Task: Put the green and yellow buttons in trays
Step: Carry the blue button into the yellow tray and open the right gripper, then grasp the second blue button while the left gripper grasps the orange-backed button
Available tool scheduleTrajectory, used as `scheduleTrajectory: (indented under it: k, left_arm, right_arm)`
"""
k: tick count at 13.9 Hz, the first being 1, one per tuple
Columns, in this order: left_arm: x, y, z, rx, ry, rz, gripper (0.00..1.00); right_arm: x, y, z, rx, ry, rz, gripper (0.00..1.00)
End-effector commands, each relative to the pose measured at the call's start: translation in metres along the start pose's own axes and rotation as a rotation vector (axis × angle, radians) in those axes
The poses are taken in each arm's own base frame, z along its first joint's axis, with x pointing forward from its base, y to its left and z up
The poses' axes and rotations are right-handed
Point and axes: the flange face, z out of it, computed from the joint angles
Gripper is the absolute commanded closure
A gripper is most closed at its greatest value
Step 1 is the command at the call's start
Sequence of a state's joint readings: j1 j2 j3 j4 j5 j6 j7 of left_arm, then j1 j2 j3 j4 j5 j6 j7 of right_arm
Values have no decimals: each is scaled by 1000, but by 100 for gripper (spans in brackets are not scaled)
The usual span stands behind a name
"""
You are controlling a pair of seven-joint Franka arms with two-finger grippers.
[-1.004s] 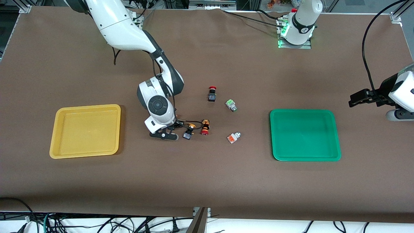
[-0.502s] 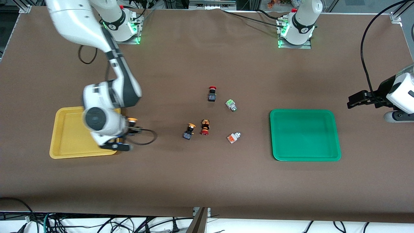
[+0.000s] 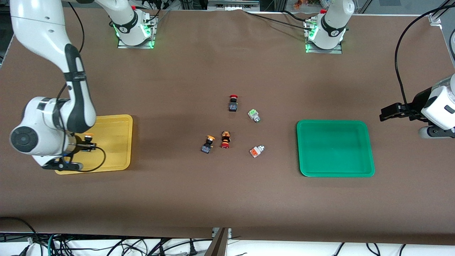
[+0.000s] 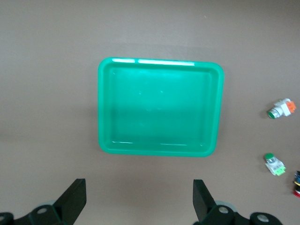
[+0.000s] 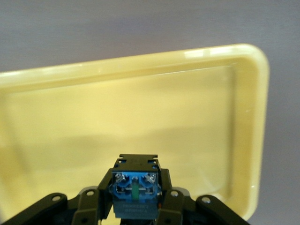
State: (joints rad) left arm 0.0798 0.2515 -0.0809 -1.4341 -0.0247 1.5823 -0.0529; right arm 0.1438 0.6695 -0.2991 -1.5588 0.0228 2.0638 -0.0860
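Note:
My right gripper (image 3: 85,145) is shut on a yellow button (image 3: 87,135) and holds it over the yellow tray (image 3: 113,142). In the right wrist view the button's blue-black body (image 5: 136,190) sits between the fingers, with the tray's floor (image 5: 140,103) below. Another yellow button (image 3: 208,143), a grey button with a light-green block (image 3: 253,115) and a grey one with an orange block (image 3: 256,151) lie mid-table. The green tray (image 3: 336,147) holds nothing. My left gripper (image 3: 389,112) waits open past it, toward the left arm's end. The left wrist view shows its gripper (image 4: 140,204) and the green tray (image 4: 159,108).
Two red-capped buttons lie among the others: one with a black body (image 3: 233,103), farther from the front camera, and one with an orange-black body (image 3: 225,139) beside the lying yellow button. A black cable (image 3: 401,71) hangs by the left arm.
The right arm has carried the yellow button from the cluster mid-table toward its own end, to over the yellow tray. The left arm has barely shifted.

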Motion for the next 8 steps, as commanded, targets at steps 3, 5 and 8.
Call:
scheduleTrajectory:
  k: [3, 5, 8]
  left_arm:
    - [21, 123, 82, -82, -80, -55, 0]
    - [30, 167, 137, -88, -74, -50, 0]
    - [39, 242, 223, -86, -47, 34, 0]
  right_arm:
    - [-3, 31, 45, 36, 19, -48, 100]
    - [-4, 31, 48, 42, 13, -47, 80]
    - [0, 22, 41, 40, 18, -60, 0]
